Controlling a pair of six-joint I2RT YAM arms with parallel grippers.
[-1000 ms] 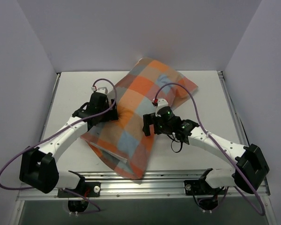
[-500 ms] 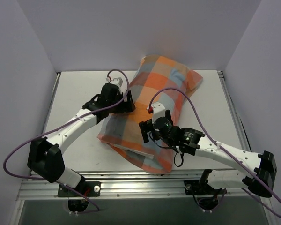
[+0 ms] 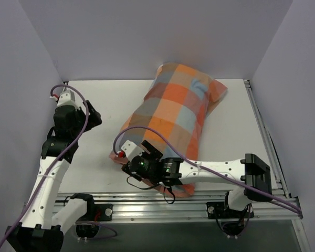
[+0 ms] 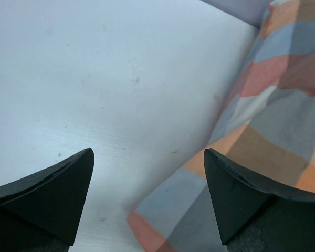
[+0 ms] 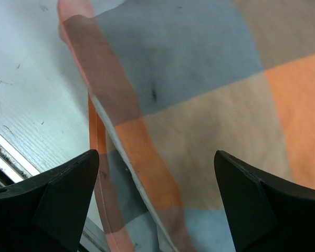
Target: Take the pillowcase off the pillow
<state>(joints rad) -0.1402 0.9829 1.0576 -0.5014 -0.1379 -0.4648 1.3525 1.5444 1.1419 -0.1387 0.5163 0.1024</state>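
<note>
While left gripper (image 4: 148, 153) hangs spread over table (image 4: 94, 79), right gripper (image 5: 156, 155) spread wide over pillowcase (image 5: 210, 79) edge, both holding nothing.

Left arm (image 3: 42, 184): white tubular links joined by black housings. Right arm (image 3: 220, 168): same build, with a bulky black elbow block (image 3: 256, 170).

A purple cable (image 3: 138, 127) follows each arm in slack loops and ends near the wrist at a small white plug tipped red.

Green indicator light (image 3: 145, 164) lit on the right wrist housing.

Left claw (image 4: 148, 152) and right claw (image 5: 156, 157): matte black fingers (image 4: 52, 194), wedge-shaped, tapering to blunt rounded tips, with a slightly grainy surface.
</note>
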